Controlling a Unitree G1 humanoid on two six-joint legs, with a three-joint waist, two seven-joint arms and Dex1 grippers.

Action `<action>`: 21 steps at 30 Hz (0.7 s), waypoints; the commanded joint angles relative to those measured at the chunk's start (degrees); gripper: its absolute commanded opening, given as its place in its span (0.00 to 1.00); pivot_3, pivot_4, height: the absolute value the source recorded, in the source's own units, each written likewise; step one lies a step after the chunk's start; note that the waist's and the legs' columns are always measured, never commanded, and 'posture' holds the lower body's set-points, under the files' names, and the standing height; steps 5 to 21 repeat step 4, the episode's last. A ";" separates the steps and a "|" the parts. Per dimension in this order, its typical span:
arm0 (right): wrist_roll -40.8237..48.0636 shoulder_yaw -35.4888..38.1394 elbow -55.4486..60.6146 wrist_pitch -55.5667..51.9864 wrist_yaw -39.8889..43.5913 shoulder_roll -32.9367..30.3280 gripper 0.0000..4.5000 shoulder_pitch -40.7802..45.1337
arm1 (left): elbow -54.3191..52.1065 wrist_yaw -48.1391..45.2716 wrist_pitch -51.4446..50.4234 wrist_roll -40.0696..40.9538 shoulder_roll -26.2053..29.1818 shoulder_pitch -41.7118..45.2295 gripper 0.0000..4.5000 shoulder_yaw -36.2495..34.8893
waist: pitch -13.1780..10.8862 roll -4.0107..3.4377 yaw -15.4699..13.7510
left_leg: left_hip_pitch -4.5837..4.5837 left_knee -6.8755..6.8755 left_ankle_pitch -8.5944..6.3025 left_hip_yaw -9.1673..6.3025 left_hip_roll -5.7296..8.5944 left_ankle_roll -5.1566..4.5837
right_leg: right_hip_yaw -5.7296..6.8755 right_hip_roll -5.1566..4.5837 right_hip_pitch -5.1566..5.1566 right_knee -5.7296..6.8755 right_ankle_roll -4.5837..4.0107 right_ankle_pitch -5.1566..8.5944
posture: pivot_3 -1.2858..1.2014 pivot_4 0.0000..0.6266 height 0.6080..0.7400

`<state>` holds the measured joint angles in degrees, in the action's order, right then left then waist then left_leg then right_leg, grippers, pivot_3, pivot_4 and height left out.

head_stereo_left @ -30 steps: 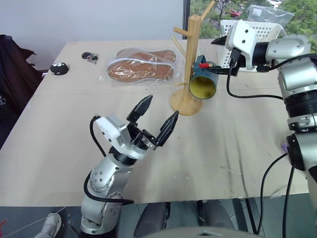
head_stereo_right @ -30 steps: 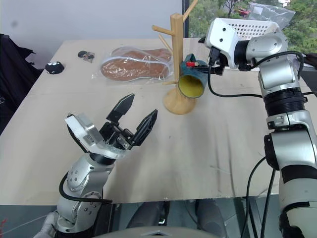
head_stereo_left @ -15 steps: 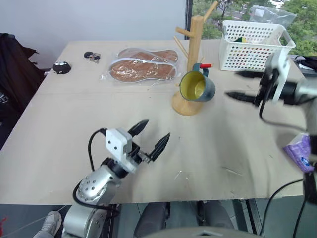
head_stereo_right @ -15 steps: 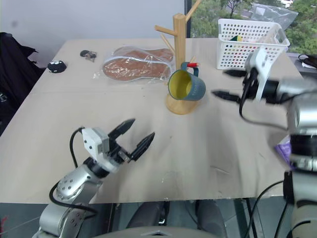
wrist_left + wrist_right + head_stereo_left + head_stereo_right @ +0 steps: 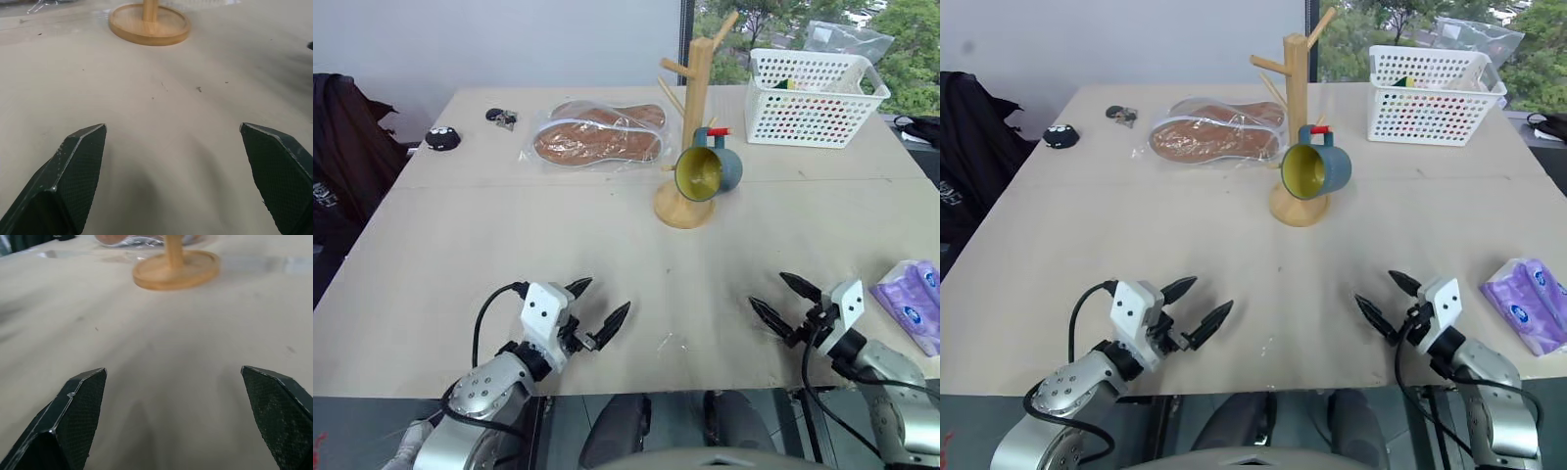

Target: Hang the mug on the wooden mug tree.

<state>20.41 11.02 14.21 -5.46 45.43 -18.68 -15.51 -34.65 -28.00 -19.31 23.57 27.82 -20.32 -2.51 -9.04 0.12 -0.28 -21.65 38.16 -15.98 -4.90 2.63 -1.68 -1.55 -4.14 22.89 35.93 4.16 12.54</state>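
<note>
Mug (image 5: 705, 173) hangs by handle on low peg of wooden mug tree (image 5: 690, 137), far centre of desk (image 5: 460, 255), yellow mouth facing near side. Hanging step looks done. Left pincer (image 5: 595, 308) and right pincer (image 5: 783, 301) spread, empty, low at near edge, well apart from tree. Next: likely nothing beyond resting arms; watch mug stays seated.
</note>
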 commanded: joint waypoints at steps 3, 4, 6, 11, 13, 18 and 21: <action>-0.95 -0.34 -0.26 5.62 -0.96 -0.21 0.99 -2.48 | 1.24 -1.66 2.45 -1.63 0.45 0.43 1.00 -1.08 | 0.00 0.00 0.26 | -0.01 -0.01 0.00 0.01 -0.01 0.01 | 0.00 0.00 0.00 -0.02 0.06 -0.03 | 0.52 0.24 1.00; -0.97 -0.45 -0.24 5.84 -1.29 -0.24 0.99 -2.48 | 1.50 -1.88 2.85 -2.04 0.36 0.33 1.00 -0.85 | 0.00 0.00 0.26 | -0.02 -0.01 0.00 0.02 -0.01 0.01 | -0.01 -0.01 0.00 -0.04 0.05 -0.03 | 0.52 0.24 1.00; -0.97 -0.45 -0.24 5.84 -1.29 -0.24 0.99 -2.48 | 1.50 -1.88 2.85 -2.04 0.36 0.33 1.00 -0.85 | 0.00 0.00 0.26 | -0.02 -0.01 0.00 0.02 -0.01 0.01 | -0.01 -0.01 0.00 -0.04 0.05 -0.03 | 0.52 0.24 1.00; -0.97 -0.45 -0.24 5.84 -1.29 -0.24 0.99 -2.48 | 1.50 -1.88 2.85 -2.04 0.36 0.33 1.00 -0.85 | 0.00 0.00 0.26 | -0.02 -0.01 0.00 0.02 -0.01 0.01 | -0.01 -0.01 0.00 -0.04 0.05 -0.03 | 0.52 0.24 1.00; -0.97 -0.45 -0.24 5.84 -1.29 -0.24 0.99 -2.48 | 1.50 -1.88 2.85 -2.04 0.36 0.33 1.00 -0.85 | 0.00 0.00 0.26 | -0.02 -0.01 0.00 0.02 -0.01 0.01 | -0.01 -0.01 0.00 -0.04 0.05 -0.03 | 0.52 0.24 1.00; -0.97 -0.45 -0.24 5.84 -1.29 -0.24 0.99 -2.48 | 1.50 -1.88 2.85 -2.04 0.36 0.33 1.00 -0.85 | 0.00 0.00 0.26 | -0.02 -0.01 0.00 0.02 -0.01 0.01 | -0.01 -0.01 0.00 -0.04 0.05 -0.03 | 0.52 0.24 1.00; -0.97 -0.45 -0.24 5.84 -1.29 -0.24 0.99 -2.48 | 1.50 -1.88 2.85 -2.04 0.36 0.33 1.00 -0.85 | 0.00 0.00 0.26 | -0.02 -0.01 0.00 0.02 -0.01 0.01 | -0.01 -0.01 0.00 -0.04 0.05 -0.03 | 0.52 0.24 1.00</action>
